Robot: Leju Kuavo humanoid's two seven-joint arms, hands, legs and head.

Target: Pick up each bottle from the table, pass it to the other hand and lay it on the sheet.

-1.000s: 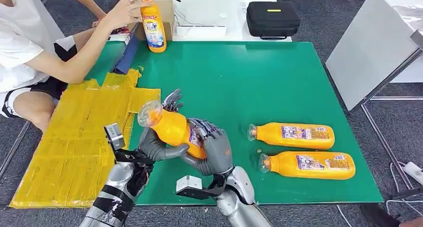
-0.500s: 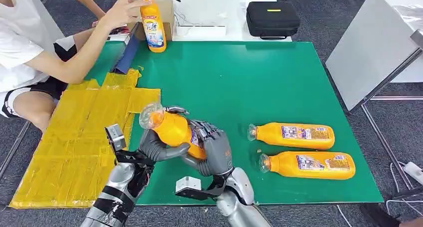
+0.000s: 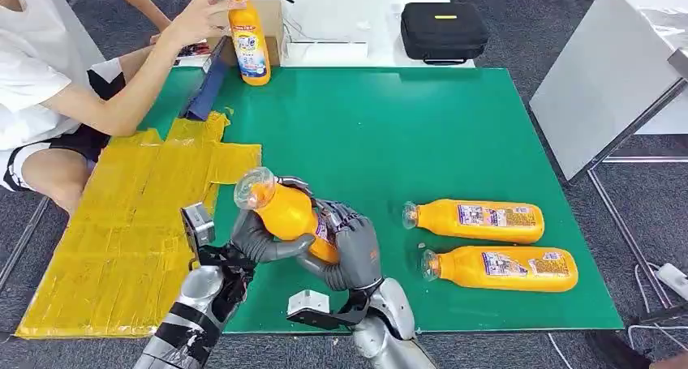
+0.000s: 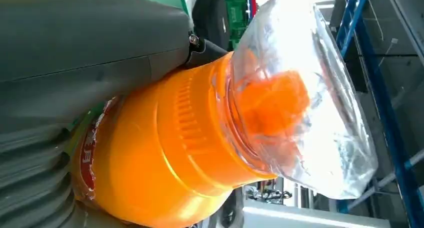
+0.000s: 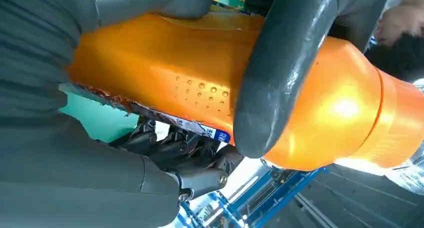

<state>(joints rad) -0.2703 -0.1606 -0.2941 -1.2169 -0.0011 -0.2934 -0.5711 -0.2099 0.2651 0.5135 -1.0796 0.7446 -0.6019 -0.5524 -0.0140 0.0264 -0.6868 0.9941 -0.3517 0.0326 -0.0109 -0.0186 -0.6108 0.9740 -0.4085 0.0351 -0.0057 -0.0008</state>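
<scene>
Handover step, mid-pass. Orange bottle (image 3: 285,215) held off green tabletop (image 3: 422,134), clear cap tilted up-left. Right hand (image 3: 350,247) wraps label end; left hand (image 3: 258,238) grips under neck end. Next, judged: right releases, left carries to yellow sheet (image 3: 122,231). Two bottles (image 3: 487,243) wait at right.

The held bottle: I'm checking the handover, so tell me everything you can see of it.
The bottle is orange plastic with a printed label and a clear wrap over its orange cap. It is off the green table, tilted, cap end up and toward the yellow sheet. Both hands grip it: the left robot hand wraps the body near the shoulder, the right robot hand holds the lower, labelled part. Small droplets or bumps dot its side in the right wrist view.
</scene>
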